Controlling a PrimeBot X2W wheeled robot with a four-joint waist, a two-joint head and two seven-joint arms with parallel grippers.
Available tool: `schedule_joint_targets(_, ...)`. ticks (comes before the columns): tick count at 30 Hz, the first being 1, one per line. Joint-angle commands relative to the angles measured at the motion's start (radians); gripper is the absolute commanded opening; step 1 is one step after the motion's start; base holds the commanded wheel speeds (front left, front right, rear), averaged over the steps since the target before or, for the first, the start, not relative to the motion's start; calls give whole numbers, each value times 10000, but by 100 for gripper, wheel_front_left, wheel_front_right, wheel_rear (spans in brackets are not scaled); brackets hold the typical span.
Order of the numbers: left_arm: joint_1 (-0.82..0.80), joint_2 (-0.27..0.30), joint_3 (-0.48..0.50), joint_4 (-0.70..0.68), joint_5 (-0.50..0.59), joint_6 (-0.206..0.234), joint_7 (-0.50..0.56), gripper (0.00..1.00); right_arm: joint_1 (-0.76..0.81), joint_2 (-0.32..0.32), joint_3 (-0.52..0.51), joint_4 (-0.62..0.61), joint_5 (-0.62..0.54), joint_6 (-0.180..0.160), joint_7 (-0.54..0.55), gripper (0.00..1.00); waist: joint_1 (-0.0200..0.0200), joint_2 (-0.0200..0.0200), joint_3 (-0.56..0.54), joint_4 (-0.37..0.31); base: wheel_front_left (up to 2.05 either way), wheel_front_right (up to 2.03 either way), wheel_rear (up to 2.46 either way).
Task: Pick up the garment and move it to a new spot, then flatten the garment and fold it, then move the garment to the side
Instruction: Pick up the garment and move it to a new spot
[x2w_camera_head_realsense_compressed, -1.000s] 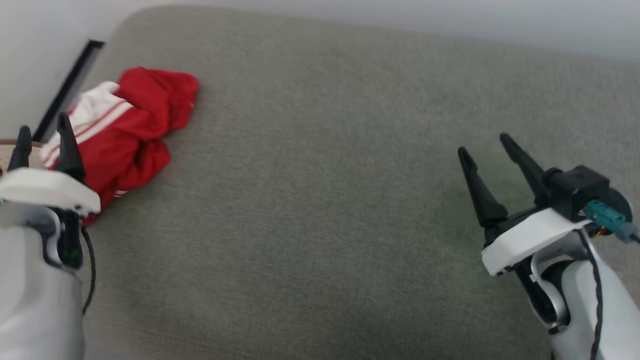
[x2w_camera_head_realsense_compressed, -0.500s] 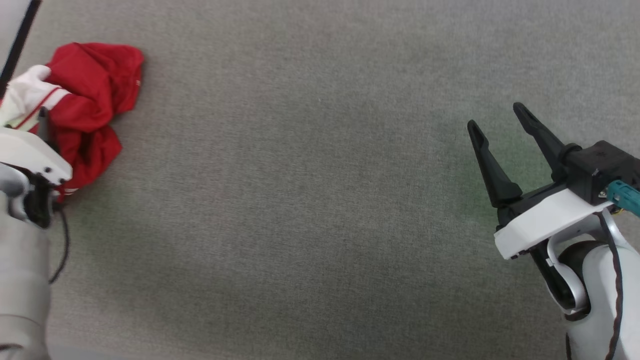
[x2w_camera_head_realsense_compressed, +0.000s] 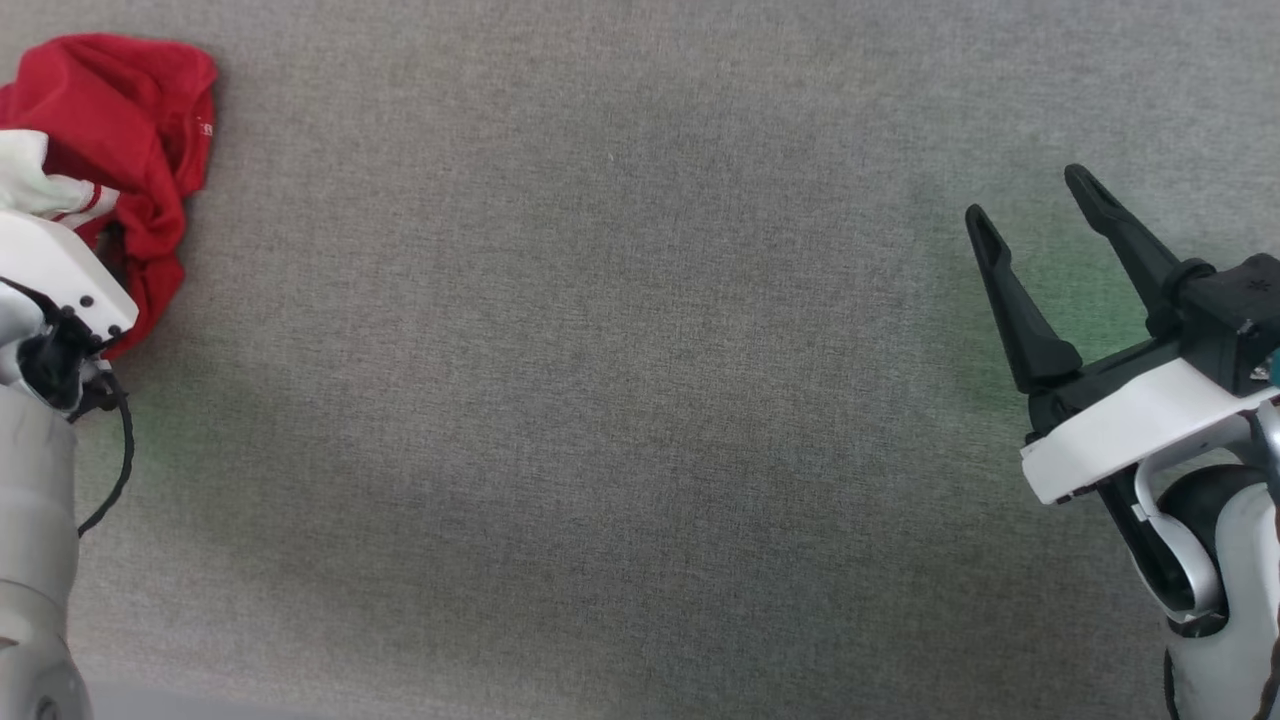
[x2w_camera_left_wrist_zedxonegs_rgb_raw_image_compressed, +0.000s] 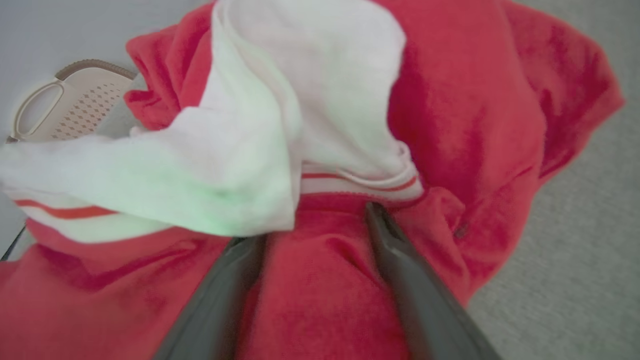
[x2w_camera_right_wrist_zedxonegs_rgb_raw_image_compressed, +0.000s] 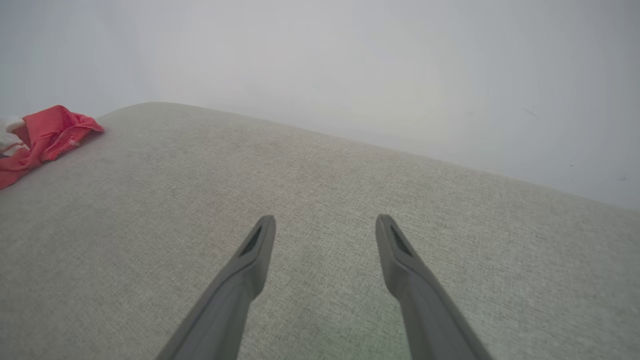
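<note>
Red garment (x2w_camera_head_realsense_compressed: 110, 90), tag (x2w_camera_head_realsense_compressed: 203, 128) unreadable, under spread left gripper (x2w_camera_left_wrist_zedxonegs_rgb_raw_image_compressed: 310, 225); right gripper (x2w_camera_head_realsense_compressed: 1025, 192) also spread.

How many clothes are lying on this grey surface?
1: a crumpled red-and-white shirt at the far left of the surface, with the left end effector open on it. Anything beneath it would be hidden.

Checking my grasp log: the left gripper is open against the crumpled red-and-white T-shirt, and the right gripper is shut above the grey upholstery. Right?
No: the right gripper is open, its jaws apart above the grey upholstery, as the right wrist view shows. The left gripper against the T-shirt is as you said.
</note>
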Motion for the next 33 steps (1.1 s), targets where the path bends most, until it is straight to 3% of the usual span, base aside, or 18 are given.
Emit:
schedule_joint_targets(1, -62, -53, -83, 100, 29, -5, 312, 100, -112, -38, 20, -114, -61, -3, 71, 100, 0, 0, 112, 9, 0, 0, 0)
schedule_joint_targets(6, -126, -236, -102, 163, -151, -90, 1085, 100, -179, -143, -86, -468, -94, -3, 281, 100, 0, 0, 462, 5, 0, 0, 0)
schedule_joint_targets(19, 74, -771, -288, 270, -357, -137, 1594, 100, -275, -120, -167, -719, -156, -3, 520, 100, 0, 0, 721, -11, 0, 0, 0)
schedule_joint_targets(20, 79, -762, -203, 268, -463, -133, 1432, 35, -284, -105, -180, -715, -165, -3, 523, 100, 0, 0, 722, -12, 0, 0, 0)
schedule_joint_targets(21, 66, -744, -209, 264, -448, -136, 1344, 0, -293, -99, -187, -698, -175, -3, 514, 100, 0, 0, 710, -12, 0, 0, 0)
schedule_joint_targets(33, -904, 311, -594, -153, -76, -270, -60, 0, -95, 235, -272, -40, -33, -3, -117, 100, 0, 0, -243, 145, 0, 0, 0)
